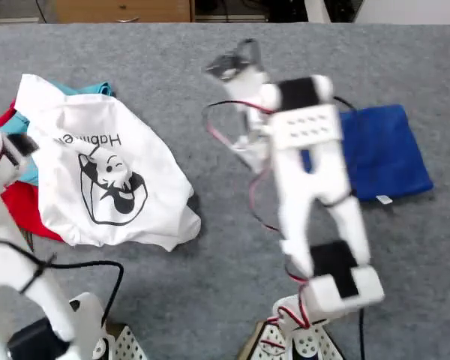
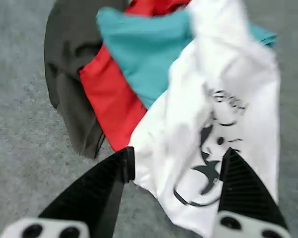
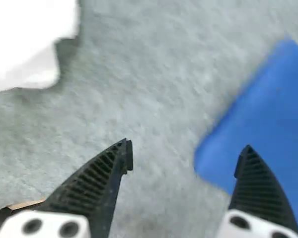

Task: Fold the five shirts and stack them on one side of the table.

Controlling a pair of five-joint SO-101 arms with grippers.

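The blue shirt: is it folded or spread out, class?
Folded. The blue shirt lies as a compact flat rectangle with straight edges, no sleeves sticking out.

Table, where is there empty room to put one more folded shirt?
The far strip of the table beyond the shirts is bare. So is the patch between the white shirt and the folded blue shirt, though the right arm hangs partly over it. The left side is crowded: the white shirt lies heaped on a teal shirt and a red shirt.
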